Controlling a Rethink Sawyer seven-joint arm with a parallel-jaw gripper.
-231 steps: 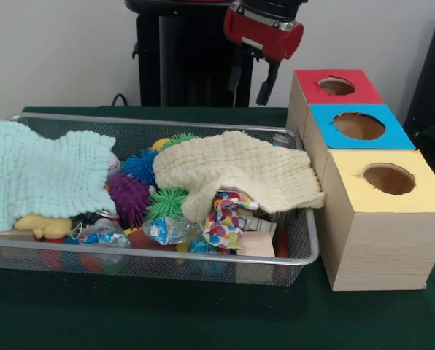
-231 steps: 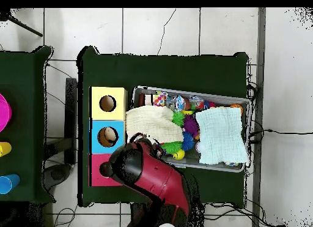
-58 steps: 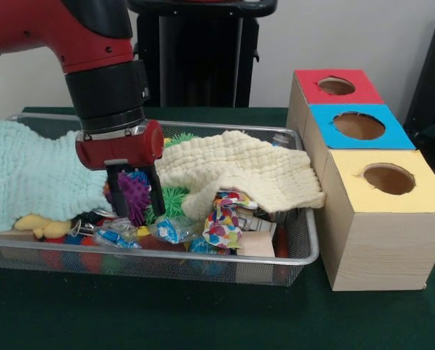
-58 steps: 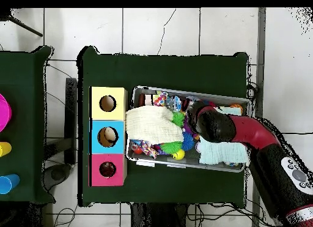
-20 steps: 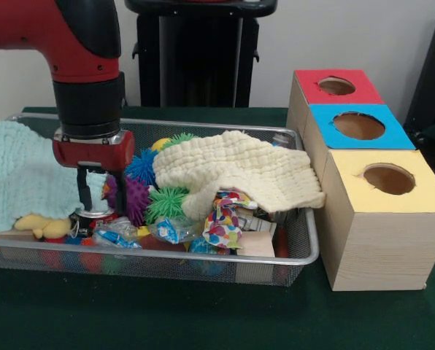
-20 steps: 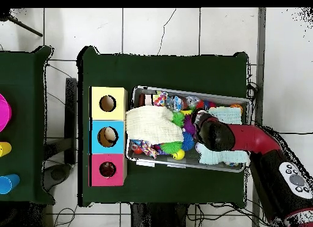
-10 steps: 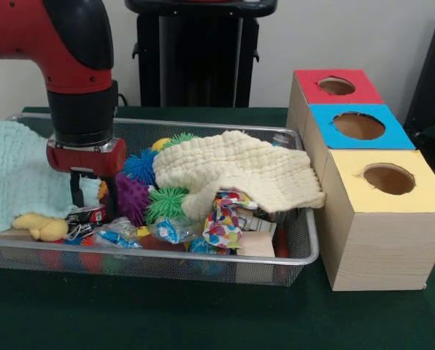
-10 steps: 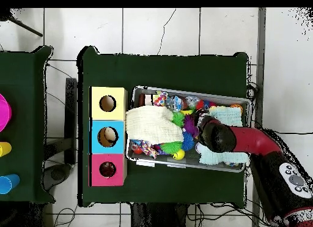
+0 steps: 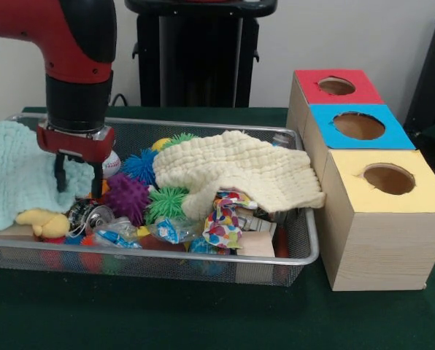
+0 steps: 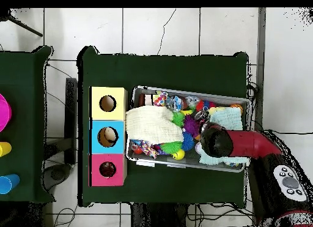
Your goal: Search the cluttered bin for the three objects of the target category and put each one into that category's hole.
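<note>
At the left of the wire bin [image 9: 305, 251], the end effector [image 9: 77, 179] hangs over the pale green cloth [image 9: 17, 175] and the clutter beside it, its two fingers spread apart with nothing between them. Just below lie a yellow plush toy [image 9: 44, 223] and some crumpled shiny wrappers [image 9: 93, 217], then a cluster of spiky balls: blue [image 9: 139, 166], purple [image 9: 127, 197] and green [image 9: 166, 202]. A cream cloth [image 9: 239, 171] covers the middle and right of the bin, hiding whatever is under it. At the right stand three boxes with holes, red [image 9: 336, 86], blue [image 9: 358, 125] and yellow [image 9: 388, 179]. In the overhead view something tan shows inside the blue hole [image 10: 108, 136]; the yellow one shows tan too, and the red one something dark. Whether any deposit is done is unclear, and the search goes on with nothing in hand.
</note>
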